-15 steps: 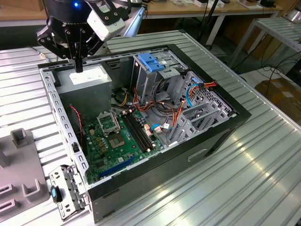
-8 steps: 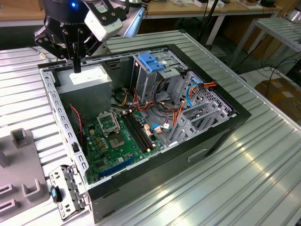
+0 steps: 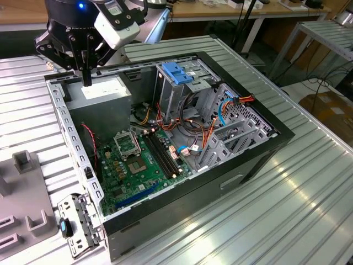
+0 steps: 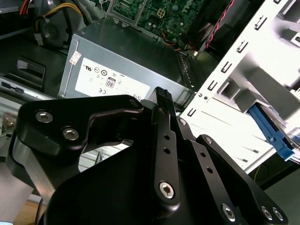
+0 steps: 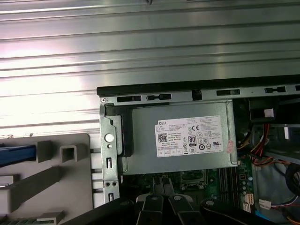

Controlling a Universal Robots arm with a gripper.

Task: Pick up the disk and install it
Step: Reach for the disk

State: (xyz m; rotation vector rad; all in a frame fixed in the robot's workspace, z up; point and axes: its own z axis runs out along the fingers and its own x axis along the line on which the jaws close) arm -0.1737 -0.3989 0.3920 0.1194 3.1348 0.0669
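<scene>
Bright light, seemingly from overhead, streaks glare along the ribbed table (image 3: 298, 193) in the exterior and first wrist views. The case (image 3: 165, 218) interior lies in soft shadow; in the second wrist view its frame (image 4: 262, 51) washes out nearly white.

White sticker (image 5: 192, 136) on the broad face of the grey power-supply box (image 5: 187, 165), first wrist view. It carries a bold heading word, rows of fine black print, a square code block, a boxed two-digit mark, and a row of round and lettered approval signs. The fine print is too small to make out. Green motherboard (image 3: 132, 165), exterior view: tiny white markings, not legible.
</scene>
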